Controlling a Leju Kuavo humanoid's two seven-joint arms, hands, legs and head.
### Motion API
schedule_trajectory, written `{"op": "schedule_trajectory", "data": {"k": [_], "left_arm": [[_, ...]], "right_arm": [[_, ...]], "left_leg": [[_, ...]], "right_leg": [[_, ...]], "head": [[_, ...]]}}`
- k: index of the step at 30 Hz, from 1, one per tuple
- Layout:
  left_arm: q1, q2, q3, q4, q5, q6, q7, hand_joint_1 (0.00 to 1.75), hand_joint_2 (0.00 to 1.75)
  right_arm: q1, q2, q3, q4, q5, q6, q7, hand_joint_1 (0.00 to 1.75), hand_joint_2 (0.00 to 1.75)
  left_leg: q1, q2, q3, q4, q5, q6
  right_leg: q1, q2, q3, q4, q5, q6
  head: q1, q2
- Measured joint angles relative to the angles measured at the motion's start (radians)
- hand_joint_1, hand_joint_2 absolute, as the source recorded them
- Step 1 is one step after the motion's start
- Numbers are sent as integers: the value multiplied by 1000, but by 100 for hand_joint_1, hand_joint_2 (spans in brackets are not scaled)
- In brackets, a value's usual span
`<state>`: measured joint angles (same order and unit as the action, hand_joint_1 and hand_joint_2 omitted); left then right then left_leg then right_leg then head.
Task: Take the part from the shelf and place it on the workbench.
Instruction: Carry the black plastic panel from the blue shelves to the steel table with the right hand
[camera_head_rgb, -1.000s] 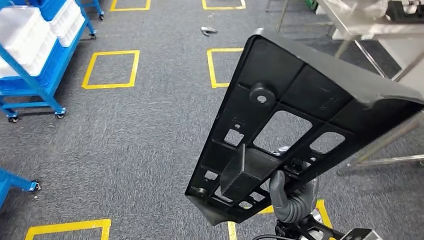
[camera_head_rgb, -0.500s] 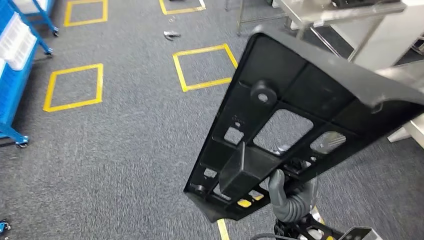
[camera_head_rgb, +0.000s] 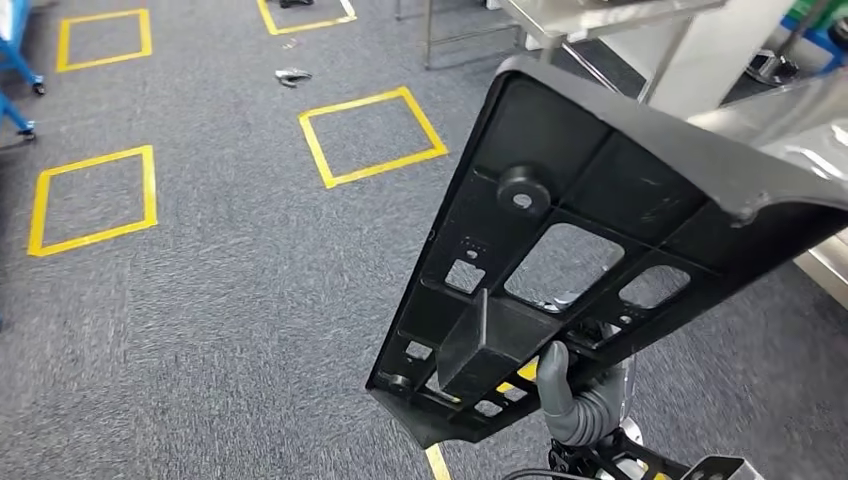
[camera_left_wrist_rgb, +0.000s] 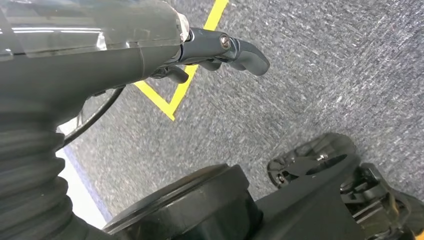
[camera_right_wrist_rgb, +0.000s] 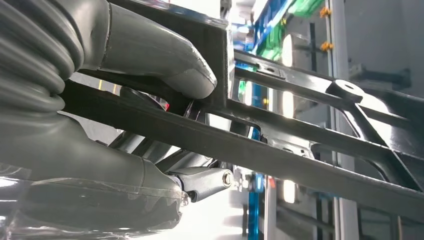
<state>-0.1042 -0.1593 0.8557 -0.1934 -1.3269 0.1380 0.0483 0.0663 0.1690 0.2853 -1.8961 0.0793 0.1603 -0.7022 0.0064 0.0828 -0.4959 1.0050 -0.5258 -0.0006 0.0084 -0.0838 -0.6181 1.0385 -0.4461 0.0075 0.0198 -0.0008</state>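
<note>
Carrying is the step in hand: the black part, a ribbed plate with cut-outs, rides above the grey carpet, gripped by its long side edge by the right hand. Its long axis runs from near left up to far right, tilted, ribbed face toward the camera. Next, I judge, it must reach the steel workbench far right and be lowered flat. The left hand hangs low, fingers open, holding nothing.

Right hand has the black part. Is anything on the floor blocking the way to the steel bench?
Nothing visible does. The right hand holds the black part up; grey carpet lies before the steel bench, whose top is barely seen.
</note>
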Motion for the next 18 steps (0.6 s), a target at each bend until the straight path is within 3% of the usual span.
{"op": "schedule_trajectory", "data": {"k": [2, 4, 7, 8, 9, 10, 12, 13, 14, 16, 18], "left_arm": [[-1, 0, 0, 0, -2, 1, 0, 0, 175], [-2, 0, 1, -1, -4, 2, 0, 0, 175], [-7, 0, 3, -1, -3, 1, -2, 0, 175], [-11, 0, 3, -1, -3, 0, -3, 0, 175], [-15, 0, 4, -1, -3, 0, -3, 0, 175], [-17, 1, 4, -1, -3, -1, -3, 0, 175], [-14, 1, 5, -1, -6, -1, 0, 0, 175], [-11, 1, 5, -1, -7, -1, 1, 0, 175], [-9, 0, 5, -1, -8, -2, 1, 0, 175], [-8, 0, 5, -1, -8, -3, 1, 0, 175], [-9, -2, 5, -1, -8, -4, 0, 0, 175]], "right_arm": [[-1, 0, -1, 0, 0, -3, 0, 175, 175], [1, 0, -2, -1, -1, -7, 0, 175, 175], [2, 0, -2, -2, 0, -11, -1, 175, 175], [2, 0, -3, -2, 1, -13, -1, 175, 175], [3, 0, -3, -2, 1, -14, -1, 175, 175], [3, 0, -3, -1, 1, -15, -1, 175, 175], [3, 0, -3, -1, 1, -16, -1, 175, 175], [2, 0, -3, -1, 1, -17, -1, 175, 175], [2, 0, -3, -1, 1, -17, -1, 175, 175], [1, 0, -3, -2, 0, -17, -1, 175, 175], [2, 0, -4, -2, 0, -18, -1, 175, 175]], "left_leg": [[-3, 19, 6, -4, -6, -10], [-2, 2, 5, 18, -28, -18], [0, -62, -71, 186, -112, -24], [0, -69, -100, 245, -130, -25], [0, -72, -117, 276, -129, -25], [0, -73, -117, 269, -108, -25], [4, -88, -78, 161, -29, -23], [6, -108, -57, 102, 1, -21], [8, -127, -41, 56, 13, -17], [7, -146, -32, 25, 9, -8], [7, -131, -27, 13, 13, 6]], "right_leg": [[0, 19, 0, -5, -1, -10], [-7, 41, 6, -14, 1, -21], [-11, 72, 10, -19, 3, -34], [-11, 84, 10, -18, 2, -35], [-11, 96, 11, -16, 1, -36], [-11, 110, 12, -14, 0, -36], [-12, 139, 13, -9, -2, -32], [-11, 153, 10, -4, -3, -28], [-12, 164, 5, 1, -3, -23], [-14, 181, -8, 4, 4, -9], [-15, 186, -13, 3, 8, 4]], "head": [[0, 0], [-1, 0], [-7, 0], [-7, 0], [-7, 0], [-7, 0], [-7, 0], [-7, 0], [-7, 0], [-7, 0], [-7, 0]]}}
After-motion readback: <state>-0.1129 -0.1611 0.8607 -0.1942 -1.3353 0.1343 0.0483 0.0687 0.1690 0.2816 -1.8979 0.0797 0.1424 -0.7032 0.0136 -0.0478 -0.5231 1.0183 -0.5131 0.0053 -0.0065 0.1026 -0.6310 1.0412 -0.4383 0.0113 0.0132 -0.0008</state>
